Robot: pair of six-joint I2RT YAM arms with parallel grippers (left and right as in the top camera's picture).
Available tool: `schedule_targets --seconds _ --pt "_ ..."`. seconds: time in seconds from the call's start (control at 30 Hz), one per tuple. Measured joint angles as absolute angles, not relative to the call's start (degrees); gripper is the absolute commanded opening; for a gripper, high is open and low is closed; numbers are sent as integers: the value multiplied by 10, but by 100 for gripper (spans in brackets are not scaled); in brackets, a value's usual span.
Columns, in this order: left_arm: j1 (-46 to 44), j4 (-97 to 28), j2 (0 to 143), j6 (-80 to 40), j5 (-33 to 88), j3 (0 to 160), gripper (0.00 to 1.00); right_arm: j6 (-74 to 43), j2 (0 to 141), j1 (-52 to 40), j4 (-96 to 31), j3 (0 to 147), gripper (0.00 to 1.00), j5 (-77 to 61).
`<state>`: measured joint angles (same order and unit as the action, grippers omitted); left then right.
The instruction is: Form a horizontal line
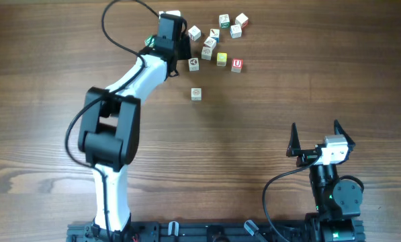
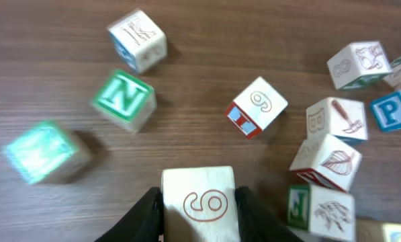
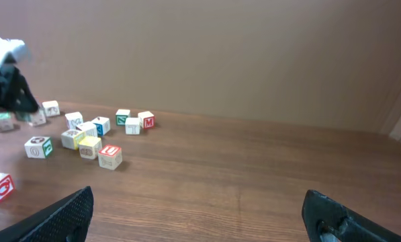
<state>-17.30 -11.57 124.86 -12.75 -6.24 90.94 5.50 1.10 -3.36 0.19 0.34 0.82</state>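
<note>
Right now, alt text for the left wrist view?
The left gripper clamps a wooden cube bearing a red 6 or 9, bottom centre. Cubes lie on the table: a green N cube and a blurred green cube at frame left, a blue P cube in a cluster at frame right.

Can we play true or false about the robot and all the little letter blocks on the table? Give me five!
1. The left jaws are clamped on a red-numeral block. True.
2. The right jaws are holding a block. False: they stand wide open with nothing between them.
3. There is a yellow block among the blocks. True.
4. The red U block sits on top of another block. False: it rests right on the table, beside the yellow one.
5. One lone block lies apart from the cluster. True.
</note>
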Motion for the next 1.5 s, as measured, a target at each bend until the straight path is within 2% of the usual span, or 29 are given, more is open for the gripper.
schedule_targets --seconds 0.4,0.77,1.17,1.5 --pt "-173 -284 1117 -132 -92 909 28 55 11 -34 2 3 100 8" --pt "-205 -396 1063 -169 -76 909 25 55 11 -34 2 3 100 8" --pt "-299 -433 1063 -223 -68 909 25 55 11 -34 2 3 100 8" --pt "-350 -402 1063 -285 -69 908 27 55 11 -34 2 3 100 8"
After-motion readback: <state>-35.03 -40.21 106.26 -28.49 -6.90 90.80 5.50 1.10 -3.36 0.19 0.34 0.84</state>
